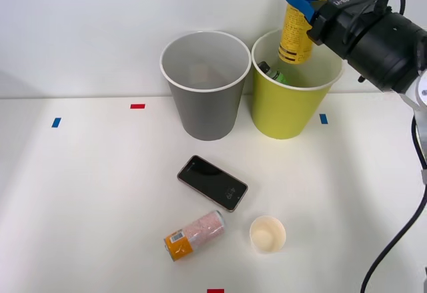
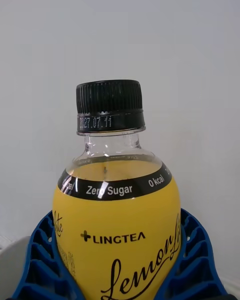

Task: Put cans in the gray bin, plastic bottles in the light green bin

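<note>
Upper right of the frame — the right gripper point(image 1: 303, 3), blue fingers clamped round a yellow-labelled, black-capped plastic bottle point(image 1: 298, 29), holds it above the yellow-green bin point(image 1: 293, 116); full, likely heavy and slick — best gripped mid-body.

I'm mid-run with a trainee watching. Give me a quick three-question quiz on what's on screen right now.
1. True or false: the right gripper holds the yellow-labelled bottle above the light green bin.
2. Which lies nearest the can: A) gray bin B) smartphone C) red tape mark?
3. What already sits inside the light green bin?

Key: 1 true; 2 B; 3 a green bottle.
</note>
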Controlling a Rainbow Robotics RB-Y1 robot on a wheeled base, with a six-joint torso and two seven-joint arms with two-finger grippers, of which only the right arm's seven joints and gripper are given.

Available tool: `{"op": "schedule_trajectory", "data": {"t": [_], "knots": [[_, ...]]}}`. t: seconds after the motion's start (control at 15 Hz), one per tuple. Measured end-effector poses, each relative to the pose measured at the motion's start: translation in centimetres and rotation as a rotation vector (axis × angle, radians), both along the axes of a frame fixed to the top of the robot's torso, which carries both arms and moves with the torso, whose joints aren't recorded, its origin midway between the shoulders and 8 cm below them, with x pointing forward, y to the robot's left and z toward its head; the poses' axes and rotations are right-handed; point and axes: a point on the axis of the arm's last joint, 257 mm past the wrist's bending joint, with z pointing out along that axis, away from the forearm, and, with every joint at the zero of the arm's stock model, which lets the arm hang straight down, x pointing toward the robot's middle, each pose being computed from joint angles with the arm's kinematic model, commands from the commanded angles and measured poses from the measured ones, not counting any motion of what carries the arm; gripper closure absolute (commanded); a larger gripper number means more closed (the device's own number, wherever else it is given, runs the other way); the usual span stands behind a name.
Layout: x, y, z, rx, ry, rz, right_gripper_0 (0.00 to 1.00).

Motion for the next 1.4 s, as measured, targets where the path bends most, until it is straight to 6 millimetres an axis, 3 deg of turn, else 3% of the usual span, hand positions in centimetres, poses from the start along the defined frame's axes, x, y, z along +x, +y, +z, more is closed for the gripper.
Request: {"op": "schedule_trajectory", "data": {"t": [0.27,0.6,0.67,0.73,0.8,0.87,1.4], "knots": [[4.8,-1.3,-0.4,0.022,0.047,-0.055,1.00],[7.6,-1.6,-0.5,0.010,0.056,-0.106,1.00],[7.7,-1.6,-0.6,0.009,0.057,-0.107,0.94],[7.7,-1.6,-0.6,0.012,0.056,-0.106,0.69],[7.7,-1.5,-0.5,0.016,0.051,-0.109,0.09],[7.8,-1.3,-0.3,0.022,0.042,-0.114,0.00],[7.3,-0.3,-0.2,0.008,0.012,-0.111,0.00]]}}
